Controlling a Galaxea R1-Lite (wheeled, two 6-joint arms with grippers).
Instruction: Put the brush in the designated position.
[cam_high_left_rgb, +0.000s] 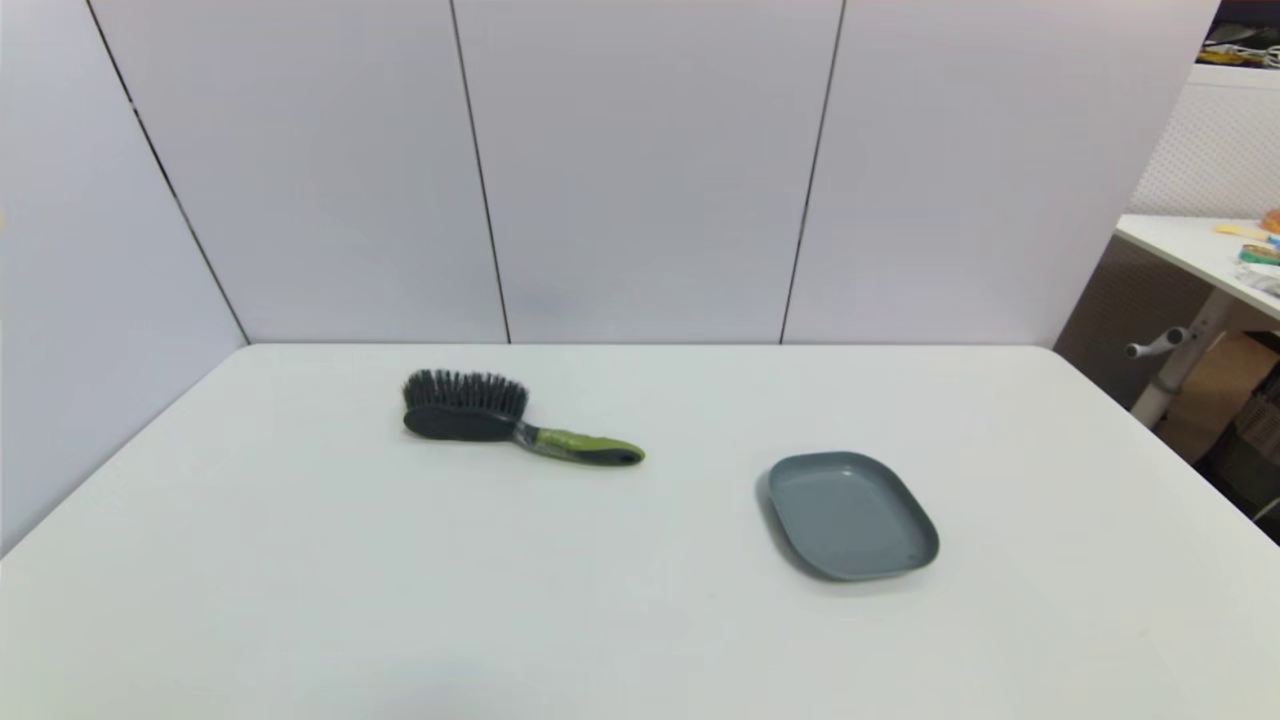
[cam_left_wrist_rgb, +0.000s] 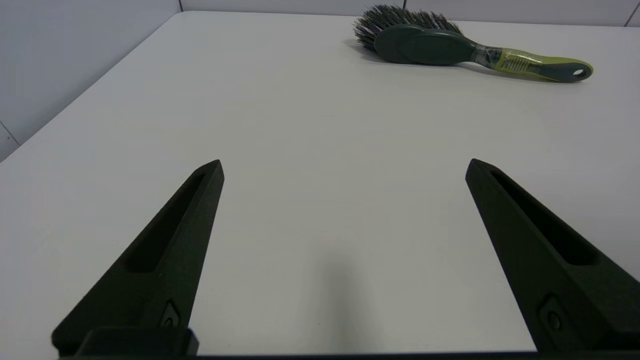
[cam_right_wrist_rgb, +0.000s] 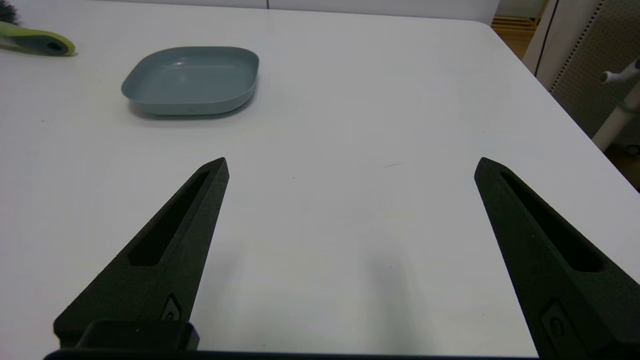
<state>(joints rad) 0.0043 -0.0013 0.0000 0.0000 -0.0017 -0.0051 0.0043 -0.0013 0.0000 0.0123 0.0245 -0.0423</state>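
Left side first: the left gripper (cam_left_wrist_rgb: 344, 167) is hanging low over the near left part of the white table (cam_high_left_rgb: 300, 600), fingers spread wide with nothing between them, and out of the head camera's sight. Ahead of it, well apart, the brush (cam_high_left_rgb: 515, 425) is lying on the table's far left-centre area, resting on its side with the bristles (cam_high_left_rgb: 465, 388) fanning toward the back wall and the dark oval back of the head facing the robot. Its long axis is running roughly left to right across the table, tilted slightly: head toward the left, lime-green handle (cam_high_left_rgb: 585, 445) pointing right and a little nearer, ending in a dark tip with a hanging hole. A clear band with a yellowish label is sitting at the neck of the handle; its print is too small to read. Farther right, well apart from the handle tip, a grey tray (cam_high_left_rgb: 850, 515) is sitting flat with nothing in it. On the right side, the right gripper (cam_right_wrist_rgb: 351, 165) is hovering over the near right part of the table, fingers likewise splayed and holding nothing, the tray well ahead of it.
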